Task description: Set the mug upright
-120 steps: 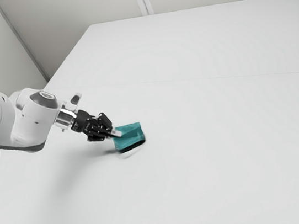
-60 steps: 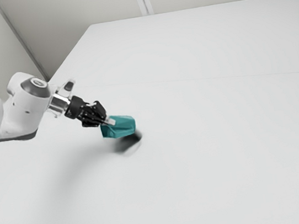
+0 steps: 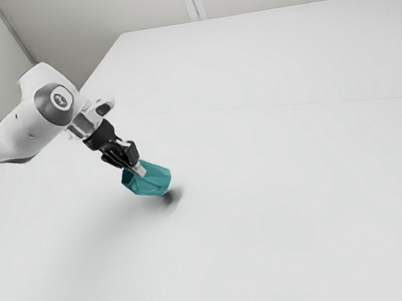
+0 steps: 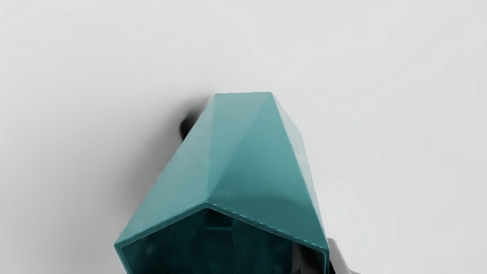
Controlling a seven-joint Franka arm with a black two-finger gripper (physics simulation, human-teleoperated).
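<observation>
Over the white table, left of centre in the exterior view, the teal mug is held tilted by the black gripper. Its wall is pinched near the rim, with one finger placed inside the mouth and the other finger set against the outside. The open mouth is turned toward the hand, and the base is pointed away from it. A dark shadow is cast on the table just beside the mug; whether the table is touched cannot be told.
</observation>
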